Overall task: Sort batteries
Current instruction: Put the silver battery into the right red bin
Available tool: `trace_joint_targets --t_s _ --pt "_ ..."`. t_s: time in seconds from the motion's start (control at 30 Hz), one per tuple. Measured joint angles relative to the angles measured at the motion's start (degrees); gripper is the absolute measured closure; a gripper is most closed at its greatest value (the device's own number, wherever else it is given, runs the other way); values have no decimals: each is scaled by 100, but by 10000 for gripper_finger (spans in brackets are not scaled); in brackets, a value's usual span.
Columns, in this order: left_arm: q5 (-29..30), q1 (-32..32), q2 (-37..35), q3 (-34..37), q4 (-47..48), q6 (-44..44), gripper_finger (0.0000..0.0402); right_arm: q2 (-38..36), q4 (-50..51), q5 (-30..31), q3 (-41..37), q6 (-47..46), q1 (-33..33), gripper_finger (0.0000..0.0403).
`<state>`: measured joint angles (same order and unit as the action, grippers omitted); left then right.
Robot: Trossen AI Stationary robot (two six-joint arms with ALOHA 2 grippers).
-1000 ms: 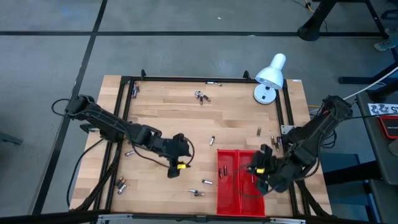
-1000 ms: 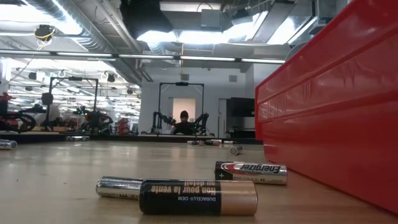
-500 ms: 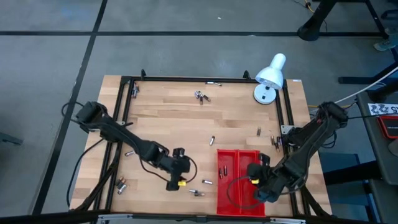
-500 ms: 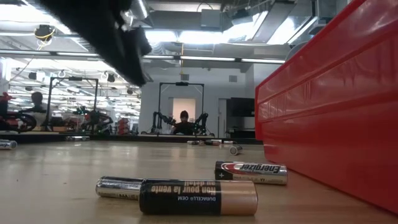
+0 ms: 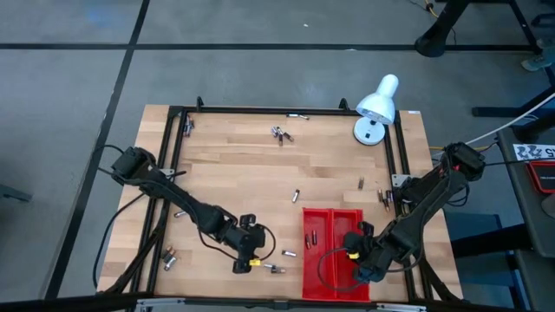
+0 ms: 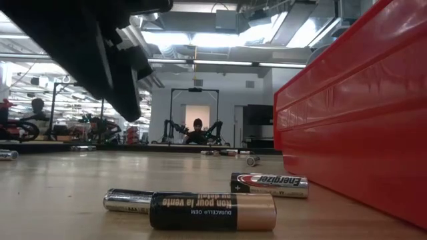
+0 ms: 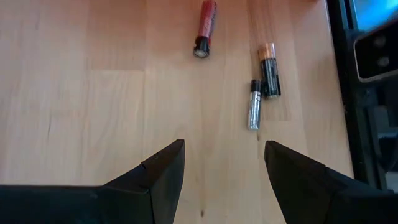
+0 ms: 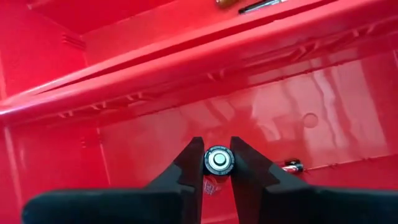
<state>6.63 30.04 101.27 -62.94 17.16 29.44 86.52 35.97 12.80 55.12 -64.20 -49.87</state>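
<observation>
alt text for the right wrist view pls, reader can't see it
The right gripper is shut on a battery, seen end-on between its two dark fingers, above the floor of a red tray compartment. Another small battery lies on that floor, and a divider wall crosses the view beyond.

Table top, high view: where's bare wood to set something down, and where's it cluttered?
Bare: the wide stretch of table between the battery cluster near the far rail and the left gripper. Crowded: around the red tray, loose batteries beside it, right gripper over it.
</observation>
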Motion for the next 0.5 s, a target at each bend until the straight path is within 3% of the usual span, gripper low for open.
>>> trace_joint_targets --t_s 0.5 --pt "1 -2 0 0 -25 96 192 -2 30 182 -49 -2 0 275"
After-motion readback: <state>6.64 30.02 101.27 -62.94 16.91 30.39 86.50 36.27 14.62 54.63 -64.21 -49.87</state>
